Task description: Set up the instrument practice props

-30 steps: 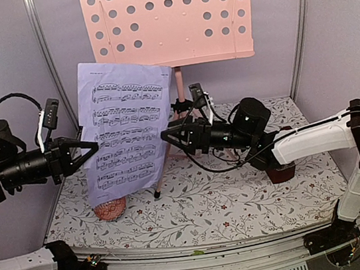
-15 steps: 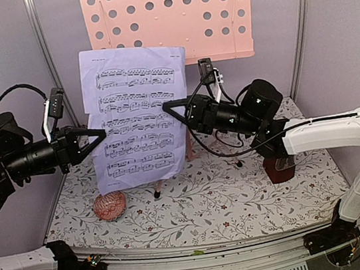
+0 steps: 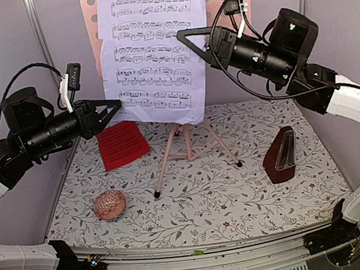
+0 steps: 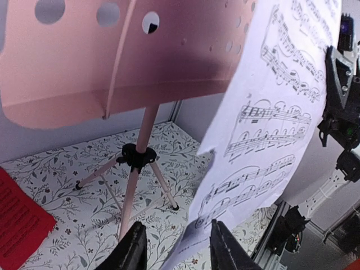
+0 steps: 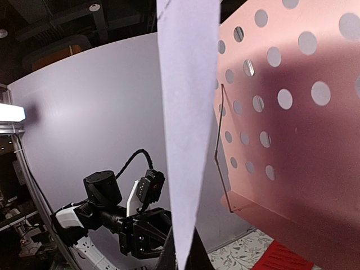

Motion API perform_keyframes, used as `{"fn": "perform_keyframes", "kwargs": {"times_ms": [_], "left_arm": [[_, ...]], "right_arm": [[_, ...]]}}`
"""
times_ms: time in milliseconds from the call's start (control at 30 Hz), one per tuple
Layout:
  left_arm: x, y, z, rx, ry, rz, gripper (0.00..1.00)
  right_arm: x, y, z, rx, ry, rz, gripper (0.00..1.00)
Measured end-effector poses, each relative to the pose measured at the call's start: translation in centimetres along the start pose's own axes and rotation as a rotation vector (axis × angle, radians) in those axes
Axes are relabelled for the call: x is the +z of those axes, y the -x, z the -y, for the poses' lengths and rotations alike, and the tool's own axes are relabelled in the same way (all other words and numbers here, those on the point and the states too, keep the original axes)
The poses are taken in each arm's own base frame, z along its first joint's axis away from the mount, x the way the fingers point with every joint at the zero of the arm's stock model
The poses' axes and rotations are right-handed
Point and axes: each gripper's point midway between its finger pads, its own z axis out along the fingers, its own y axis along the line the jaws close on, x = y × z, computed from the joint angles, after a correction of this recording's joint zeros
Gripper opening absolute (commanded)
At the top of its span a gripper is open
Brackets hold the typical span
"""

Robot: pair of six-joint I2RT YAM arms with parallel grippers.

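1. Reddish-brown ribbed ball (image 3: 110, 205): lies on the floral table cover (image 3: 243, 200), near left.
2. Metronome (image 3: 281, 157), dark red-brown pyramid: stands upright at the near right, well apart from the stand legs.
3. Music stand (image 3: 185, 137), pink tripod: feet rest mid-table. The red page (image 3: 122, 145) lies flat on the cover, just left of the legs.
4. Left gripper (image 4: 180, 247): jaws parted. The wrist view shows the lower corner of the lavender page (image 3: 155, 51) hanging between the fingers (image 4: 133, 250); contact cannot be determined.
5. Right gripper (image 3: 185, 37): clamped on the right edge of the lavender page, holding it upright in the air.
6. Desk (image 4: 73, 67), perforated: directly behind the raised page, which covers most of it in the top view.
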Motion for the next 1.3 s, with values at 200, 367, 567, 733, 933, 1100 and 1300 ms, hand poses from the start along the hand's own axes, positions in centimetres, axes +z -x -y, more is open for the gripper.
{"fn": "perform_keyframes", "kwargs": {"times_ms": [200,367,567,733,933,1100,1300], "left_arm": [[0.4,6.2,0.7,0.01,0.019,0.166,0.38],[0.2,10.9,1.0,0.007,0.048,0.292,0.37],[1.3,14.5,0.3,-0.024,0.124,0.371,0.32],[2.8,16.0,-0.6,-0.037,0.182,0.391,0.28],[4.1,16.8,-1.1,-0.037,0.223,0.38,0.22],[4.4,17.0,-1.7,-0.035,0.269,0.37,0.17],[4.9,17.1,-2.2,-0.027,0.301,0.351,0.15]], "right_arm": [[-1.0,5.3,0.4,-0.133,-0.12,0.009,0.0],[-1.1,9.1,1.4,-0.214,-0.21,0.022,0.0],[-0.4,11.1,2.5,-0.282,-0.288,0.035,0.0],[0.6,11.9,3.9,-0.327,-0.348,0.052,0.0],[1.8,12.1,5.1,-0.375,-0.387,0.066,0.0],[2.5,11.5,5.9,-0.416,-0.404,0.056,0.0],[2.7,11.6,6.0,-0.442,-0.407,0.066,0.0]]}}
